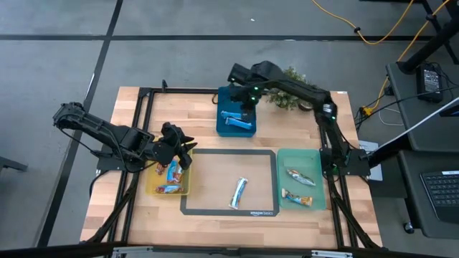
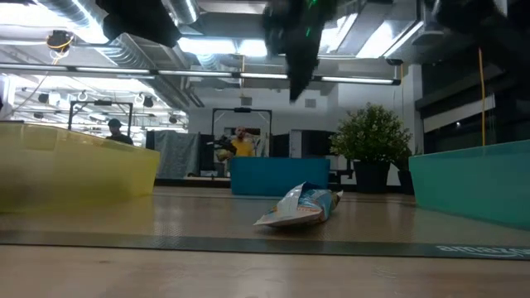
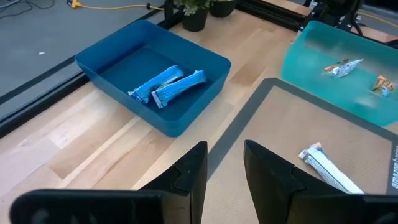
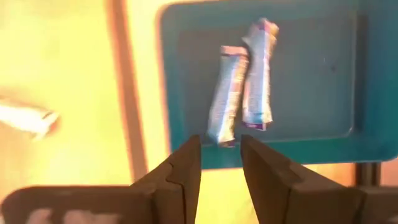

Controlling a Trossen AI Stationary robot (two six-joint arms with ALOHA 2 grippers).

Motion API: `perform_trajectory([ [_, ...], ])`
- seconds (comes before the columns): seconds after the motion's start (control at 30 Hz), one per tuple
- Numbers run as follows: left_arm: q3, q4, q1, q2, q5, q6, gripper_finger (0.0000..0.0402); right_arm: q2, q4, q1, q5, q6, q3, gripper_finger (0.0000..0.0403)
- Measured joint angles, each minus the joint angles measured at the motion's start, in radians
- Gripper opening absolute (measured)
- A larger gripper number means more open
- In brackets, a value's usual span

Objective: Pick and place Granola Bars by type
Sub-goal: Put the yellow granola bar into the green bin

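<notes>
**Two blue bars in the blue tray, one still on the mat**

I see the wooden table (image 1: 215, 222) with its dark mat (image 1: 188, 204). My right gripper (image 4: 217, 163) hangs above the blue tray (image 1: 224, 127), fingers parted and empty; two blue bars (image 4: 242, 87) lie side by side just beyond the fingertips. My left gripper (image 3: 224, 165), fingers slightly apart and empty, sits over the yellow tray (image 1: 152, 188). One bar (image 1: 238, 193) lies on the mat, just beyond its fingers.

Green tray (image 3: 323, 68) bars blurred, unreadable.
</notes>
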Motion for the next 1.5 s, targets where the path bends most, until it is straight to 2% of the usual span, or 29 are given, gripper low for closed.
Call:
perform_trajectory([
  [0.07,0.000,-0.002,0.000,0.000,0.003,0.000,0.0098,-0.060,-0.022,0.035,-0.022,-0.037,0.000,0.0116],
  [0.23,0.000,-0.003,0.000,0.000,0.003,0.031,0.0098,-0.214,-0.077,0.157,-0.189,-0.156,0.000,0.0116],
  [0.33,0.000,-0.003,0.000,0.000,0.003,0.050,0.0098,-0.296,-0.108,0.256,-0.241,-0.243,0.000,0.0116],
  [0.5,0.000,-0.003,0.000,0.000,0.001,0.053,0.0098,-0.411,-0.103,0.435,-0.223,-0.350,-0.026,0.0116],
  [0.63,0.000,-0.002,0.000,0.000,0.000,0.061,0.0098,-0.435,-0.103,0.522,-0.078,-0.306,-0.057,0.0116],
  [0.83,0.000,-0.002,0.000,0.000,-0.001,0.061,0.0098,-0.437,-0.090,0.572,-0.045,-0.255,-0.124,0.0116],
  [0.97,0.000,-0.002,0.000,0.000,0.030,0.063,0.0098,-0.436,-0.015,0.600,-0.042,-0.238,-0.209,0.0116],
  [1.37,0.000,-0.002,0.000,0.000,0.084,0.062,0.0098,-0.435,0.390,0.614,-0.053,-0.263,-0.607,0.0117],
  [1.5,0.000,-0.002,0.000,0.000,0.107,0.062,0.0098,-0.435,0.483,0.616,-0.034,-0.256,-0.671,0.0144],
])
